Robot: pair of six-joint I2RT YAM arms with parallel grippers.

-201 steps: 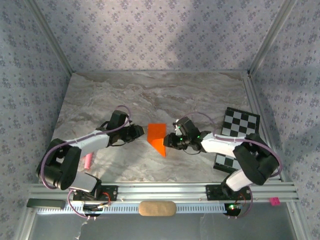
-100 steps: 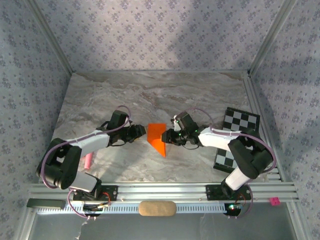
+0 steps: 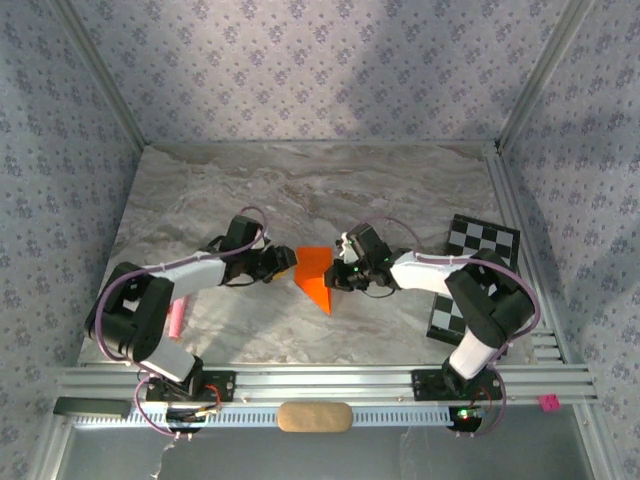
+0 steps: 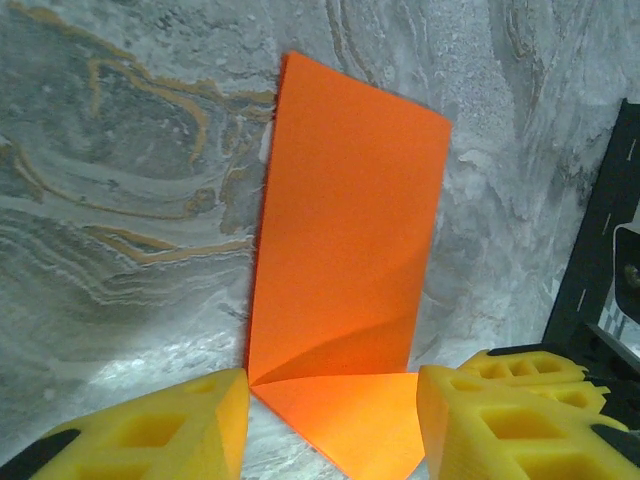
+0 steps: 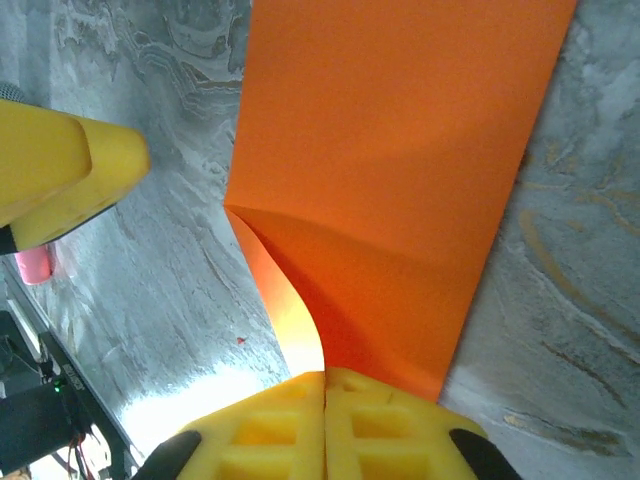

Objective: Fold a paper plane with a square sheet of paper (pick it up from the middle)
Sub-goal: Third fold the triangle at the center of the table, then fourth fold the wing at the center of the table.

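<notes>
- Hold tight with the right end effector (image 3: 340, 279) — squeezed shut, seemingly on a lifted flap of the square sheet of paper (image 3: 314, 274).
- Bring in the left end effector (image 3: 285, 262), half open and gripping nothing, just beside the sheet's left edge, to press the crease flat.
- Go slow, match edge to edge, and don't drag the sheet.
- Lying in the middle of the counter (image 3: 300, 190), between the two end effectors.
- Long way running far to near — sharp tip pointing at the near edge, a bit to the right.
</notes>
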